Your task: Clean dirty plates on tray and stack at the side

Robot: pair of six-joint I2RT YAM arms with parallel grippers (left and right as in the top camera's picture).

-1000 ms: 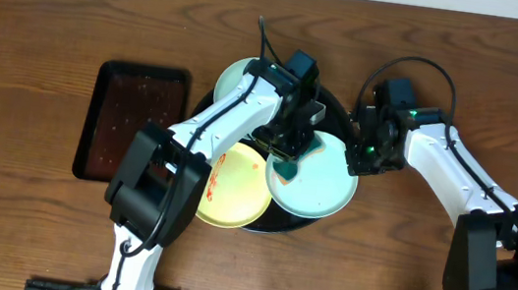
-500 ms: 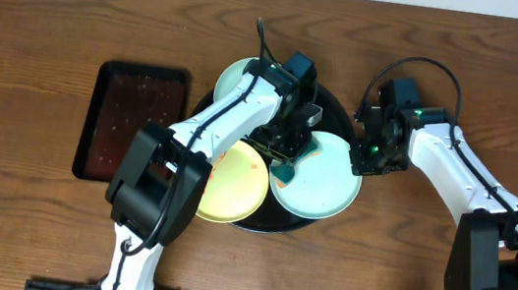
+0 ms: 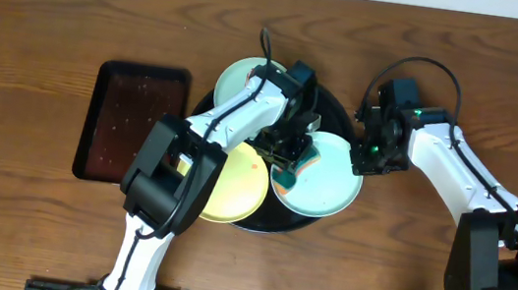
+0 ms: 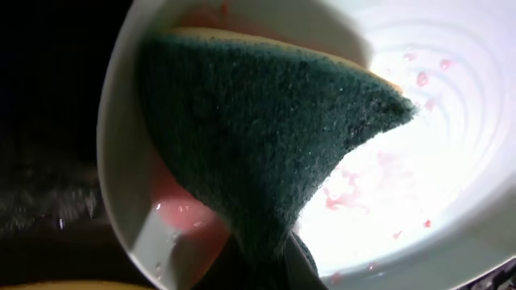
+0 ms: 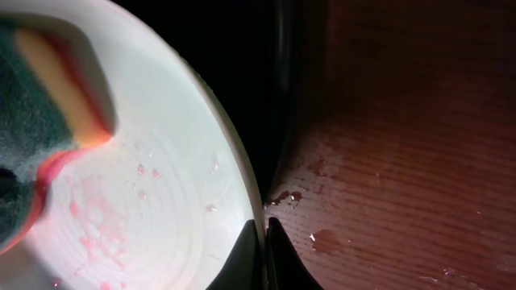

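A pale blue-green plate point(image 3: 325, 188) with faint red smears lies on the right of the round black tray point(image 3: 337, 117). My right gripper point(image 3: 364, 163) is shut on its right rim point(image 5: 256, 211). My left gripper point(image 3: 289, 159) is shut on a green and yellow sponge point(image 4: 266, 137) and presses it on the plate's left part point(image 4: 419, 185). A pale yellow plate point(image 3: 233, 193) with red smears lies at the tray's front left. A second blue-green plate point(image 3: 236, 75) lies at the back left, partly under my left arm.
A smaller rectangular black tray point(image 3: 133, 122) sits on the wooden table to the left. Water drops point(image 5: 322, 240) lie on the wood by the round tray's right edge.
The sponge in my left gripper has slid slightly toward the front across the blue-green plate. My left arm has shifted with it. The right gripper has kept hold of the rim.
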